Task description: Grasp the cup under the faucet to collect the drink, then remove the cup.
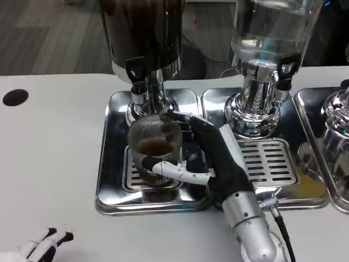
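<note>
A clear ribbed cup (155,148) with dark drink in its bottom is held just above the grate of the left drip tray (112,164), just in front of the dark dispenser's faucet (137,82). My right hand (210,158) grips the cup from its right side, with white fingers (177,172) wrapped across the cup's front. My left hand (41,250) lies at the bottom left corner of the table, holding nothing, fingertips pointing right.
A second dispenser (262,71) with a clear tank stands on the middle drip tray (267,164). A third tray and base (332,158) sit at the right edge. A black hole (14,97) marks the table's left side.
</note>
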You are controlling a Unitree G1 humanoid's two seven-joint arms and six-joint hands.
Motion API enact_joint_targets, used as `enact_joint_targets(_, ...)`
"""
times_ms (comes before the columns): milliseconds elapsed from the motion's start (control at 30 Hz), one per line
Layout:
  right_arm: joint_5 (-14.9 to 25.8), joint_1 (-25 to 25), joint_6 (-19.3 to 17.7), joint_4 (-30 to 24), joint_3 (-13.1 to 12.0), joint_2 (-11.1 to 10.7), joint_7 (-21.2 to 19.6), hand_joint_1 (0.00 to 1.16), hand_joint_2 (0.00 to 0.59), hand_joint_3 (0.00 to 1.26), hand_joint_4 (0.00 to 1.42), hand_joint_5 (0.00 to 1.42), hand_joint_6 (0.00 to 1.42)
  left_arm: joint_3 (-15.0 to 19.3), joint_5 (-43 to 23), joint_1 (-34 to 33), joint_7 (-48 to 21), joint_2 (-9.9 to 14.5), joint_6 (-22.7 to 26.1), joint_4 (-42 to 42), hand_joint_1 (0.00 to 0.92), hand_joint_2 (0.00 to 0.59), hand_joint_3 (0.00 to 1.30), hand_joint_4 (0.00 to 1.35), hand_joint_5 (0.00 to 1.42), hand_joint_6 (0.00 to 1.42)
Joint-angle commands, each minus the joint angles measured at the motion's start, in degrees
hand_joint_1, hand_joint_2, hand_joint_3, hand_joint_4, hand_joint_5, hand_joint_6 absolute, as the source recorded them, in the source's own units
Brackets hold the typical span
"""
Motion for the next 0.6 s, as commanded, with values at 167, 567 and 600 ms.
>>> enact_joint_targets(167, -0.2, 2.1, 0.3, -6.7, 0.1, -1.4, 1.9, 0.80, 0.070, 0.45, 0.47, 0.44, 0.30, -1.0, 0.4, -1.1, -1.2, 0.9, 1.0, 0.6, 0.050, 0.074, 0.24, 0.14, 0.23, 0.53)
enact_joint_targets(567, -0.1, 7.0, 1.0, -12.9, -0.3, -4.9, 4.9, 0.80, 0.072, 0.46, 0.47, 0.44, 0.29, -3.4, 1.4, -3.2, -2.2, 1.5, 2.1, 1.5, 0.050, 0.075, 0.24, 0.14, 0.23, 0.53)
enact_joint_targets(600, 0.0, 7.5, 0.9, -13.3, -0.4, -5.2, 5.2, 0.81, 0.072, 0.46, 0.47, 0.44, 0.29, -3.6, 1.5, -3.3, -2.2, 1.5, 2.2, 1.5, 0.050, 0.075, 0.24, 0.14, 0.23, 0.53)
